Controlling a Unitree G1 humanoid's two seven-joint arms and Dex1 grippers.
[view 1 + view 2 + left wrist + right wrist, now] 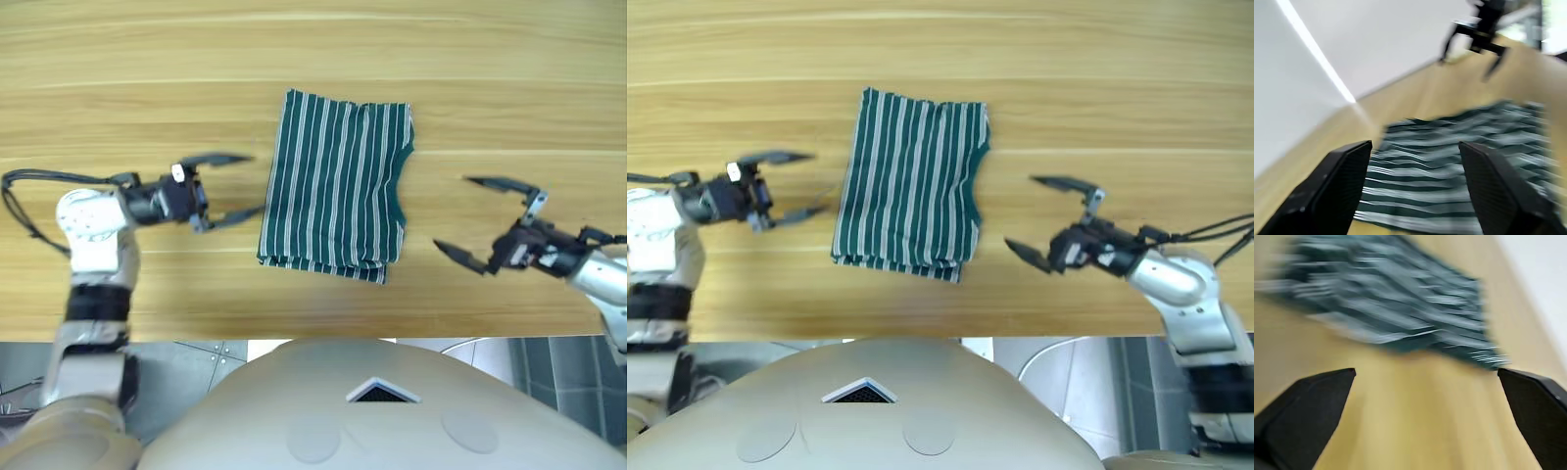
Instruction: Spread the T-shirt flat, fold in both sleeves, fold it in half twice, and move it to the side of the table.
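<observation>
The green T-shirt (336, 186) with white stripes lies folded into a tall rectangle in the middle of the wooden table (313, 49). My left gripper (243, 184) stands open just off its left edge, fingers pointing at the cloth and touching nothing. On the other side my right gripper (456, 215) is open too, a short gap away from the shirt's right edge. The left wrist view looks between its two black fingers (1327, 191) onto the striped cloth (1449, 171). In the right wrist view the shirt (1400, 303) lies beyond the spread fingers (1303, 406).
Bare wood surrounds the shirt on all sides, with wide room at the back (940, 39). The table's front edge (313, 338) runs just below both arms. The right gripper (1481, 29) appears far off in the left wrist view.
</observation>
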